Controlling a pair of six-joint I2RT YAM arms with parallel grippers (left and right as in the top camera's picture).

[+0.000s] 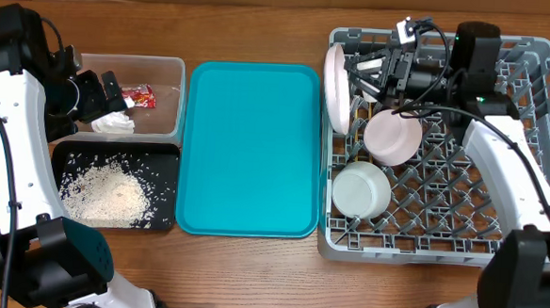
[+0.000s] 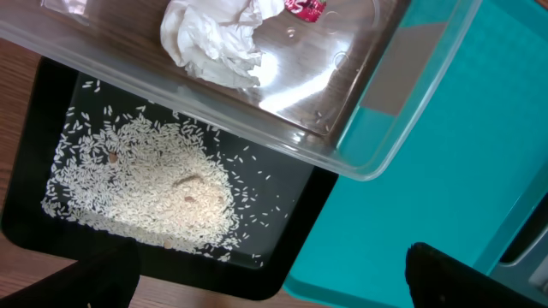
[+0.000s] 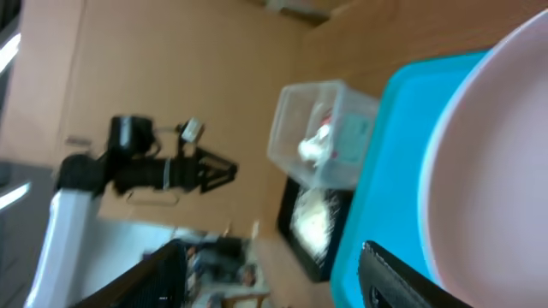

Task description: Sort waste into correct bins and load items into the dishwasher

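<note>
- Had right hand (image 3: 270,278) spread wide, empty, beside white plate (image 1: 334,86) propped upright in dish rack (image 1: 539,149), toward tabletop's right edge
- Needed straight retreat clear of plate's rim, lest it tip
- Had left hand (image 2: 270,278) wide, empty, above black tray (image 2: 295,231)

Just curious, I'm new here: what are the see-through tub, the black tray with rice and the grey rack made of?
The clear tub looks like glossy transparent plastic: it shows glare and see-through walls. The black tray seems smooth plastic, with rounded corners. The grey rack looks like matte moulded plastic lattice.
</note>
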